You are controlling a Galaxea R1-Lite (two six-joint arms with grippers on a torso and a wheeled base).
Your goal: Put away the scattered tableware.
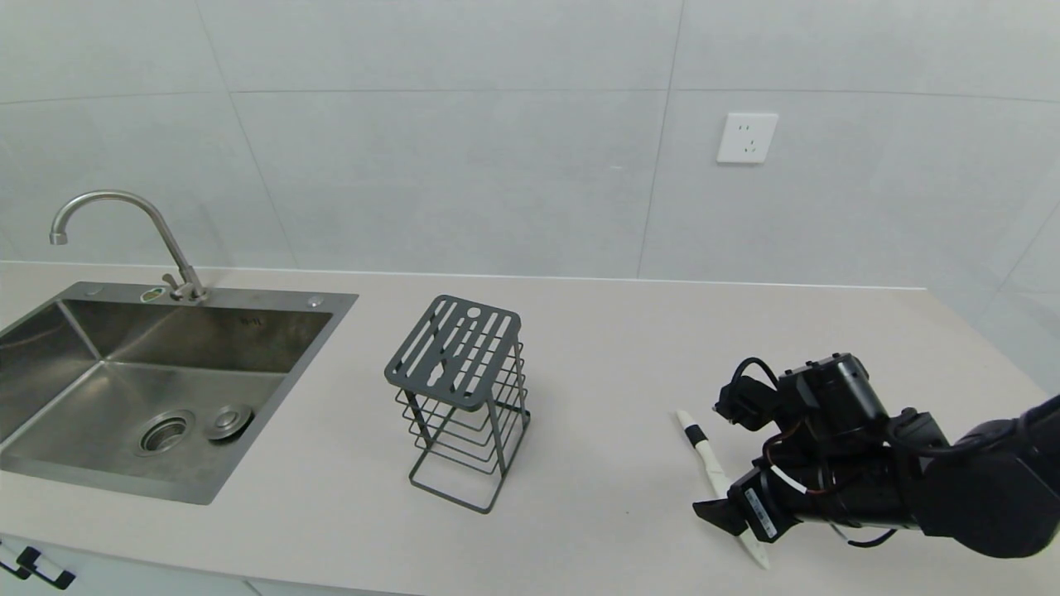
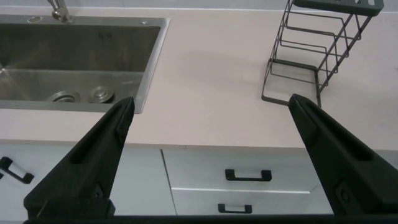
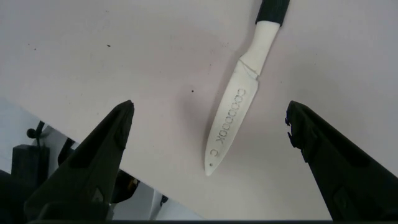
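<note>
Counter (image 1: 596,348) is spreading pale across the head view, and a white knife (image 1: 710,468) with a black band on its handle is lying flat on it near the right front edge, tip pointing toward the robot. The right pincer (image 1: 727,463) is poised over the blade with its fingers spread apart, one on each side, gripping nothing. A dark wire knife rack (image 1: 464,397) with a slotted top is standing upright at mid-counter, well apart from the knife, between it and the steel sink (image 1: 207,327) on the left, where a curved faucet (image 1: 170,247) is rising from the back rim. A white wall outlet (image 1: 747,137) is sitting on the tiles behind. In the left wrist view, the left pincer (image 2: 211,102) is hanging wide open and empty before the counter's front edge, above white drawers (image 2: 205,168), facing the sink (image 2: 74,43) and the knife rack (image 2: 320,78). In the right wrist view, the right pincer (image 3: 209,109) is gaping open, and the knife (image 3: 233,118) is lying between its two fingers (image 3: 99,155), touching neither.
</note>
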